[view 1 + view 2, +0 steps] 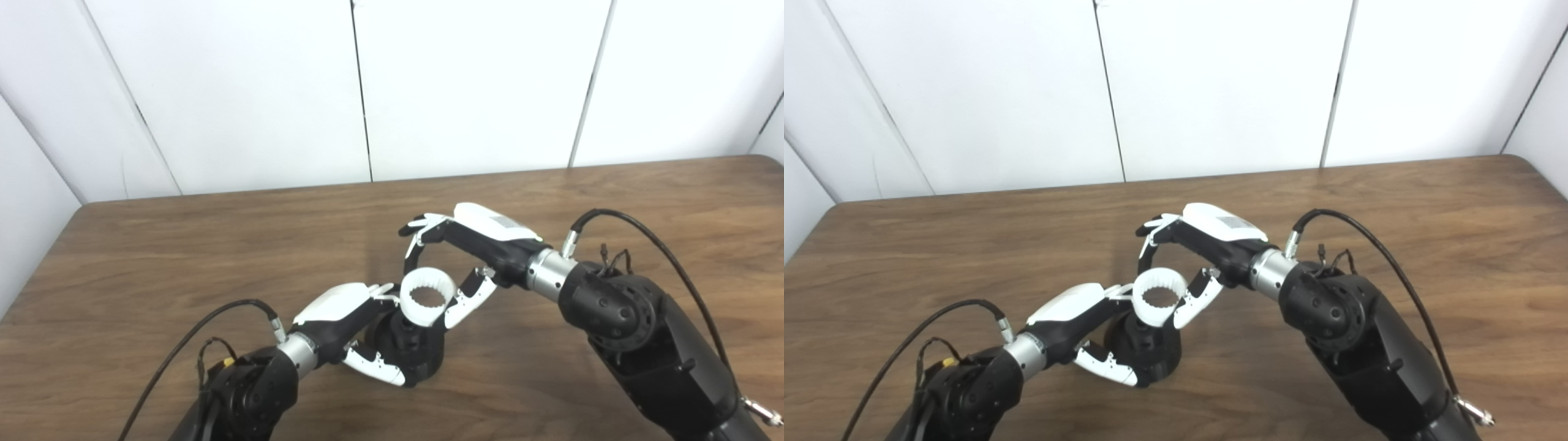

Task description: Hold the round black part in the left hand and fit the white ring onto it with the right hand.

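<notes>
**Ring held above black part, both hands on**

Left hand point(352, 327) wraps the round black part point(411, 355), which stands on the wooden table point(153, 275). White ring point(427, 297) (toothed inside) is held above it, w/ right hand point(465, 251) pinching it btwn thumb and fingers.

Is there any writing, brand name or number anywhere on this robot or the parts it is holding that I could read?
No text can be read here.
A grey patch that may be a label sits on the back of the right hand; too blurred to read.
The left hand, the white ring, the round black part and the table show no writing.
</notes>
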Controlling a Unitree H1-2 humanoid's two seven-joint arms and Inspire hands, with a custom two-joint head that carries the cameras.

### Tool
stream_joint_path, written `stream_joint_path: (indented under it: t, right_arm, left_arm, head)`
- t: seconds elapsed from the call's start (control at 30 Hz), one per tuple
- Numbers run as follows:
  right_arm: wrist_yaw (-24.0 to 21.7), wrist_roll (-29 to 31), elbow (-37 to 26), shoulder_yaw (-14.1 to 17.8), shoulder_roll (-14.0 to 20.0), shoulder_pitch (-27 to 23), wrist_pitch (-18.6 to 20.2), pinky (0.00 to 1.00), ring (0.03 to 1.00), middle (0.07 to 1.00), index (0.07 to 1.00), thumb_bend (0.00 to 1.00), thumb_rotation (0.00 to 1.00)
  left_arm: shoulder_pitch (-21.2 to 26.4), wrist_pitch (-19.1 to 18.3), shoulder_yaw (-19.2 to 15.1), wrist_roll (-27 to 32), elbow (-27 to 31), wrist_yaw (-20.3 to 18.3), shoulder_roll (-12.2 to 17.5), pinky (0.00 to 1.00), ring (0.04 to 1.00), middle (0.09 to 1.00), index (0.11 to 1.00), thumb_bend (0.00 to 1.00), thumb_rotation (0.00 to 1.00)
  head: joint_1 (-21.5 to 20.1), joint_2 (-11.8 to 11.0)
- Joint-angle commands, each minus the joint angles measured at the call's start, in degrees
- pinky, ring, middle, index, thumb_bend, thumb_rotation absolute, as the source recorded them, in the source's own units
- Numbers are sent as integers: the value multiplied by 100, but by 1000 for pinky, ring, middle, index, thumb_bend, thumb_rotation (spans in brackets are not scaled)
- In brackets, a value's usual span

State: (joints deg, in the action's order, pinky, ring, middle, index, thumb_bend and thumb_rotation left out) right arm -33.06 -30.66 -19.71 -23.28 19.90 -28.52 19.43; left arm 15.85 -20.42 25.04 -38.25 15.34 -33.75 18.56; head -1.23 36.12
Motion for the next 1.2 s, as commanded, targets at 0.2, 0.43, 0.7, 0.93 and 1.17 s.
stream_joint_path:
  t: [0.2,0.43,0.7,0.93,1.17]
  right_arm:
    - [67,-81,-45,-66,-149,-112,-133,854,956,882,489,525,146]
    - [64,-116,17,-175,-231,-106,-138,861,959,885,490,525,147]
    - [92,-122,109,-180,-310,-96,-228,855,961,883,490,525,147]
    - [138,-106,198,-166,-331,-83,-308,861,961,885,490,525,146]
    - [212,-117,334,-123,-342,-72,-459,857,956,880,490,525,147]
  left_arm:
    - [90,95,14,44,-64,42,0,976,1000,1000,785,945,429]
    - [97,109,36,3,-52,40,1,961,1000,1000,800,953,450]
    - [103,90,52,-5,21,6,-6,951,1000,1000,832,949,463]
    - [86,68,60,-5,76,-24,-9,957,1000,1000,853,941,451]
    - [70,71,47,17,102,-16,-13,938,1000,1000,828,939,441]
  head:
    - [-1,-1]
    - [7,3]
    - [32,18]
    - [33,16]
    - [39,26]
